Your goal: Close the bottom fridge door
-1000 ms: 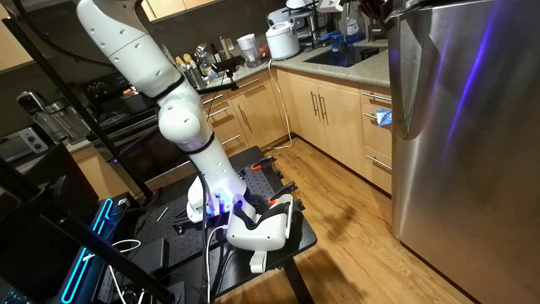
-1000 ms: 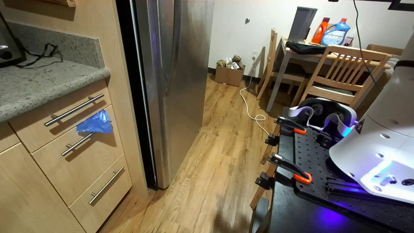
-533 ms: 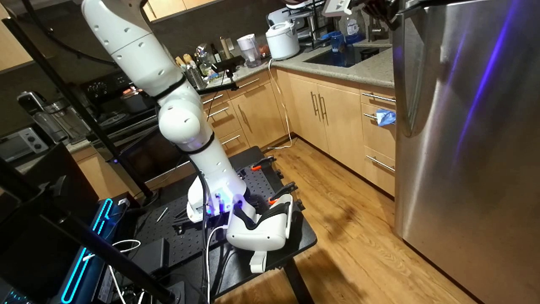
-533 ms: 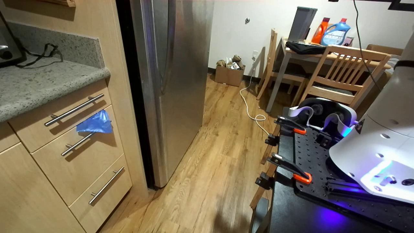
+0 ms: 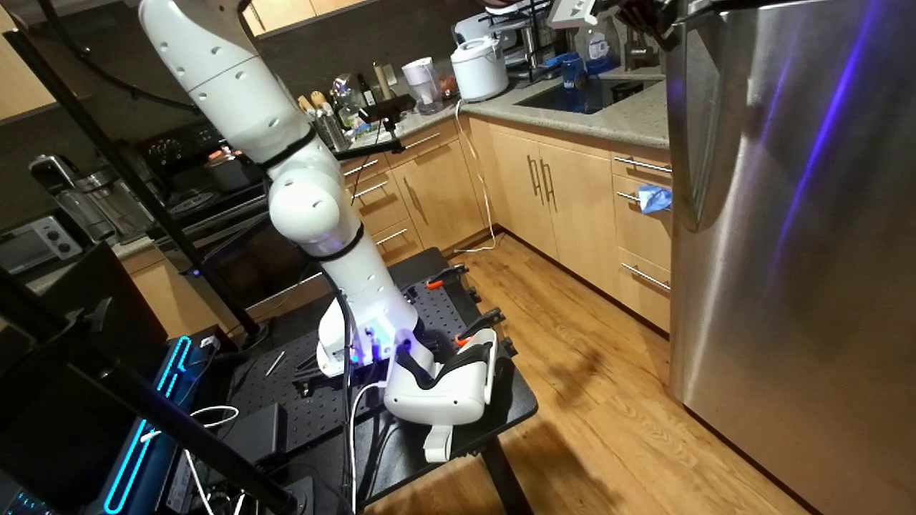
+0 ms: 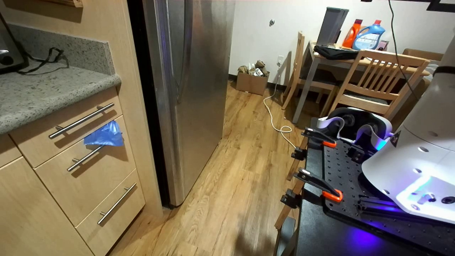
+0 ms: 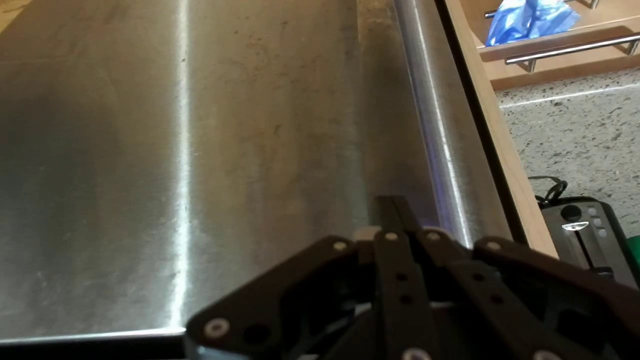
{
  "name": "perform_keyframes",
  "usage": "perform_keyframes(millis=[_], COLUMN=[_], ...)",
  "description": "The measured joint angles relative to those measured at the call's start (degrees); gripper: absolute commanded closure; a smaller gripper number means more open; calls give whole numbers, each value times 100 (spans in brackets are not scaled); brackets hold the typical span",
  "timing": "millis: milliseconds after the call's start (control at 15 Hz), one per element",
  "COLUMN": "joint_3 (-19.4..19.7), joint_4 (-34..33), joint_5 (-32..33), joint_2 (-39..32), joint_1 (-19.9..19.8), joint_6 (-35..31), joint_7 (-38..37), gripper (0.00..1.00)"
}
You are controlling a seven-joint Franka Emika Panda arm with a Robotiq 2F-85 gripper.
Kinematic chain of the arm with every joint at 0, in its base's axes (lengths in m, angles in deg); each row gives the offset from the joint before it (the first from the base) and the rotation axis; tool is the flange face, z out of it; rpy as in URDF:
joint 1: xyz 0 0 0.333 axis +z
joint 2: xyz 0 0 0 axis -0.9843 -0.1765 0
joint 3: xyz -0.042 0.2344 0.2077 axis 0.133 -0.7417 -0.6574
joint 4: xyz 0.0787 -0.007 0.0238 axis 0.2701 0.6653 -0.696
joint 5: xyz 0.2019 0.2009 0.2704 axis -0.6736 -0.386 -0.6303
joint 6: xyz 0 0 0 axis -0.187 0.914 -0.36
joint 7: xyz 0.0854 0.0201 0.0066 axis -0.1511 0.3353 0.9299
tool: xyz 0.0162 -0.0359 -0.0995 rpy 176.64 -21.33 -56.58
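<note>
1. Tool: we are looking at the gripper in the wrist view; its two fingers are lying flush together, and we are seeing nothing pinched between them.
2. Contact: the fingertips are pointing toward the bottom fridge door near its long edge; whether they are touching it, we are not managing to tell.
3. Door: its brushed steel is filling most of the wrist view. In both exterior views we are observing it standing upright, across the wooden floor from a black table.
4. Gap: a dark strip is showing between that long edge and a light-wood panel; we are not managing to judge whether the door is fully closed.
5. Arm: the white arm is standing on a perforated plate on the table, its upper links reaching past the top of an exterior view. A headset is resting just beside its base.
6. Nearby: blue plastic is covering one end of a drawer handle. A toaster is standing on the speckled counter.
7. Beyond: a cardboard box is sitting by the wall, near a wooden chair.
</note>
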Motion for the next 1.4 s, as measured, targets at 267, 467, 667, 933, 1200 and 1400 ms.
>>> perform_keyframes(millis=[267,467,667,933,1200,1400], joint_3=[22,32,33,26,-6,-16], joint_4=[-12,17,95,143,155,156], joint_5=[31,130,349,630,539,360], joint_2=[20,128,373,786,1299,1580], joint_1=[-34,-86,-174,-282,-170,14], joint_6=[56,224,605,1498,2873,3550], joint_7=[0,-9,-52,-135,-17,112], gripper=[45,22,1,0,0,0])
